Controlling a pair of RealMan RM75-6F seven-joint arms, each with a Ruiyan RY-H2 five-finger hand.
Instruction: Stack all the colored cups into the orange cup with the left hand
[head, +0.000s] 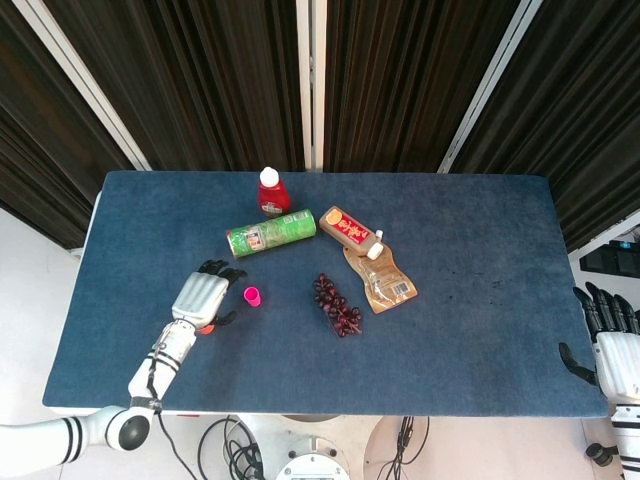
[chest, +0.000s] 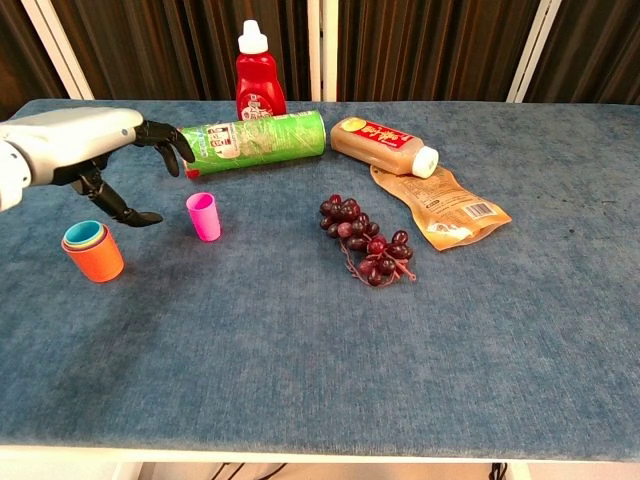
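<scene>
The orange cup (chest: 94, 256) stands upright at the table's left with a green and a blue cup nested inside it; in the head view my left hand hides most of that stack. A pink cup (head: 252, 296) (chest: 204, 216) stands alone a little to its right. My left hand (head: 201, 297) (chest: 100, 142) hovers open above and between the stack and the pink cup, fingers spread toward the pink cup, holding nothing. My right hand (head: 608, 348) rests open off the table's right edge.
A green chip can (head: 271, 234) lies on its side behind the pink cup, with a red bottle (head: 272, 192) beyond it. A brown drink bottle (head: 350, 231), a tan pouch (head: 381, 280) and a bunch of grapes (head: 337, 304) occupy the table's middle.
</scene>
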